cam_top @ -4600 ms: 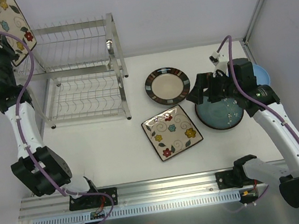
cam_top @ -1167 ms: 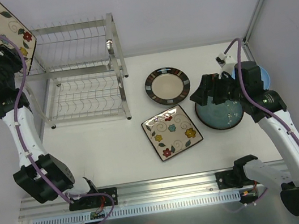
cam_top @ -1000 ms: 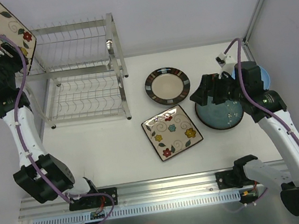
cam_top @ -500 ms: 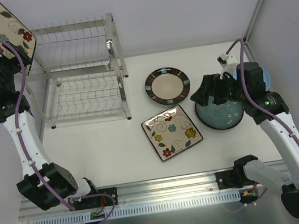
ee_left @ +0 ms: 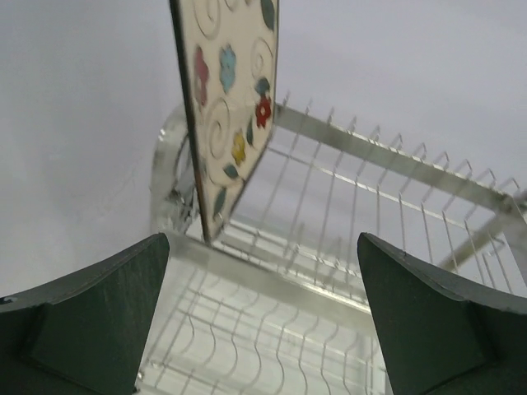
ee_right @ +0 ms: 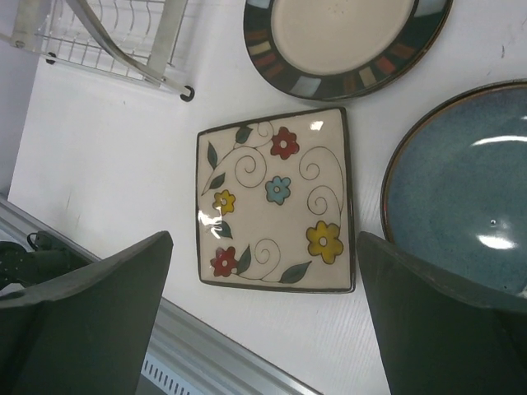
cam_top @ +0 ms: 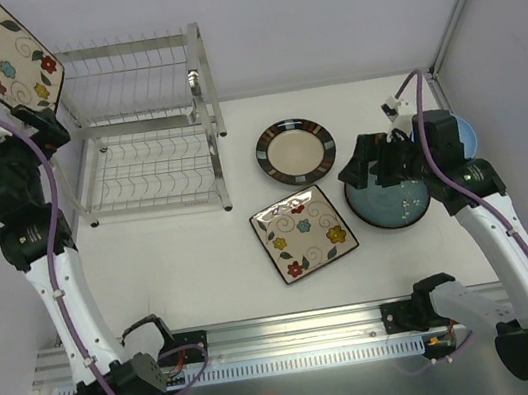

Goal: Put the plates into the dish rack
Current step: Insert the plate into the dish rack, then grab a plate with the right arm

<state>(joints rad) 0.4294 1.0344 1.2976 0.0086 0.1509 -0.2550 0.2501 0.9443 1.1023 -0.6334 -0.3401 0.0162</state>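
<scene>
cream floral plate point(ee_left: 226, 107) stands in dish rack point(ee_left: 370, 156), just beyond left gripper point(ee_left: 263, 247).

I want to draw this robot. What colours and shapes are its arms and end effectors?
The left arm and right arm have white tubes joined by chunky black joints, with a purple cable tied along each. The left end effector and right end effector each have two dark green, wedge-shaped fingers.

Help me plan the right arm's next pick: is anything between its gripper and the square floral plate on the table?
Nothing visible. The open right gripper points toward the square floral plate, whose whole face shows in the wrist view. The round striped plate and teal plate lie beside it, not over it.
</scene>
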